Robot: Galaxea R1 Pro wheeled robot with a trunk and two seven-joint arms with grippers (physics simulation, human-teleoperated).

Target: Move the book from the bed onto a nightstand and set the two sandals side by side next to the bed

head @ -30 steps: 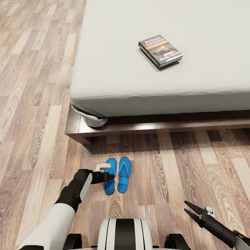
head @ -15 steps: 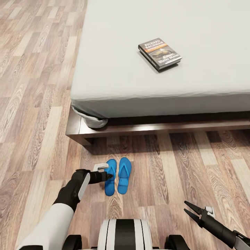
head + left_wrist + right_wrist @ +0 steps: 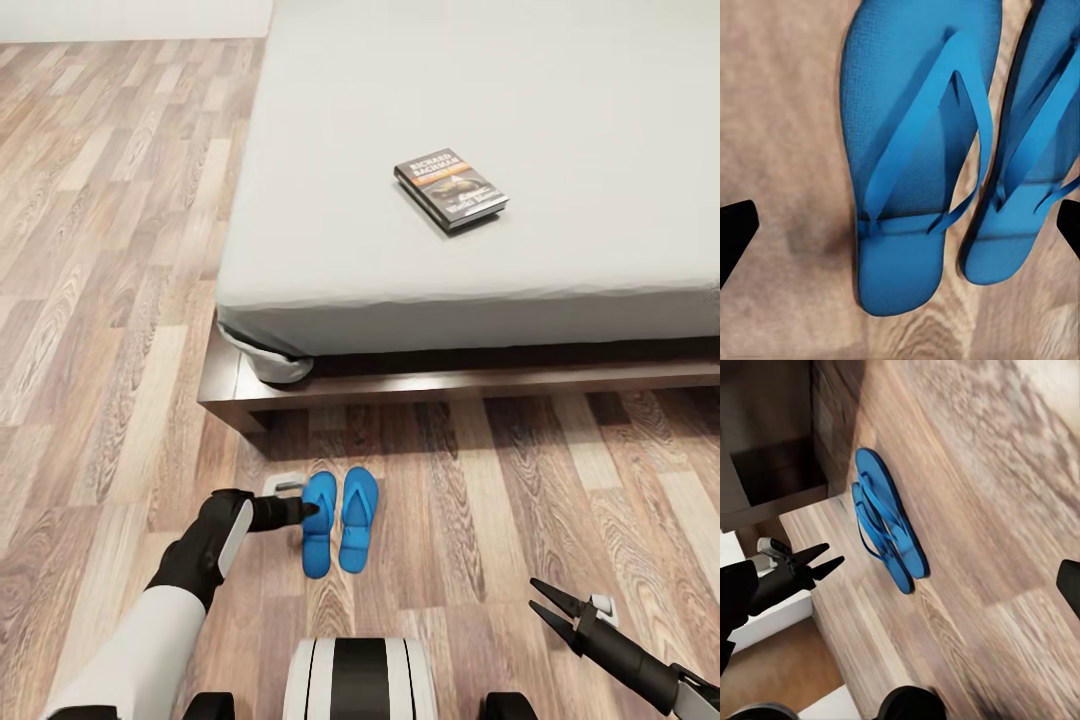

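Sandals [image 3: 340,520] are laid side by side on the floor [image 3: 100,300] at the bed's [image 3: 480,280] six o'clock. Both the left gripper [image 3: 305,510] and the right gripper [image 3: 548,603] are spread wide, empty. On the mattress, the book [image 3: 451,190] is seen at twelve.

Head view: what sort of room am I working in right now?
Most likely a bedroom: a low bed with a plain off-white mattress on a dark wooden frame, a paperback book lying on it, and a pair of blue sandals side by side on the wood-plank floor beside it.
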